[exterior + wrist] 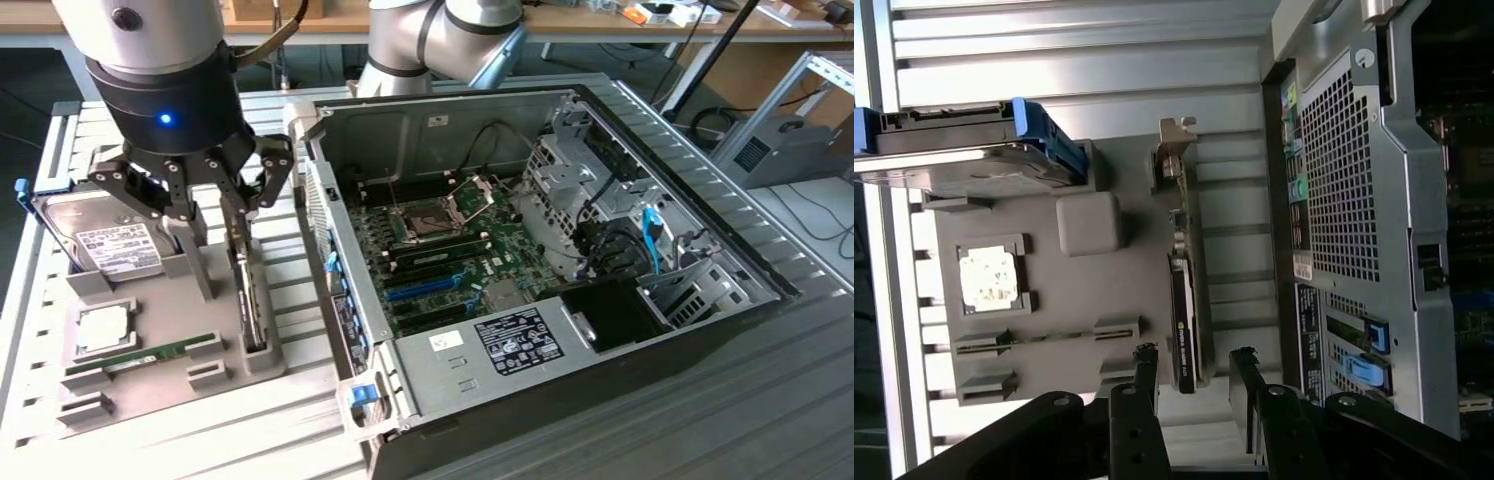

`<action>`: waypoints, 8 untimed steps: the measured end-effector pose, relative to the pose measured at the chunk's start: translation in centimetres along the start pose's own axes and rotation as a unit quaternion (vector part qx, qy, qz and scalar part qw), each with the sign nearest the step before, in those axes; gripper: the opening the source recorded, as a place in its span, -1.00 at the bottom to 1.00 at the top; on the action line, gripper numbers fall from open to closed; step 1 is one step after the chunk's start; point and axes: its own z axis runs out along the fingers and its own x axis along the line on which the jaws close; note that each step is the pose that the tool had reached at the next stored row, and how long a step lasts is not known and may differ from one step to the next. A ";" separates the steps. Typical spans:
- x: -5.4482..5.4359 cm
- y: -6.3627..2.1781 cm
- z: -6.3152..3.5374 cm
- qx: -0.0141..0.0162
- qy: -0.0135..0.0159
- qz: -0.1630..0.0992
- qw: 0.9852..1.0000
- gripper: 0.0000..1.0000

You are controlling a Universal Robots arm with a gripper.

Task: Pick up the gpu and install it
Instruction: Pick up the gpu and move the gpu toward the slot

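Note:
The gpu (pixel 248 285) is a thin dark card standing on its edge in a slot of the grey parts holder (pixel 160 305), at the exterior view's left. In the wrist view the gpu (pixel 1184 300) shows edge-on, with its silvery bracket (pixel 1172 150) at the far end. My gripper (pixel 220 240) hangs just above the holder and is open. Its two black fingers (pixel 1146 365) stand on either side of the card's near end, and my gripper (pixel 1194 358) holds nothing. I see a gap between each finger and the card.
A silver hard drive (pixel 114 240) with blue clips, a processor chip (pixel 104 328) and a green RAM stick (pixel 140 352) share the holder. The open computer case (pixel 747 260) lies at the exterior view's right, its motherboard showing a blue slot (pixel 427 288). The case wall (pixel 1344 200) stands close beside the card.

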 end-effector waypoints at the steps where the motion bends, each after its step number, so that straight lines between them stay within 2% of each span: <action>1: 0.0 -0.01 0.21 0.000 0.000 0.000 1.000 -0.15; 8: 0.0 -0.07 1.58 0.000 0.000 0.000 1.000 -0.15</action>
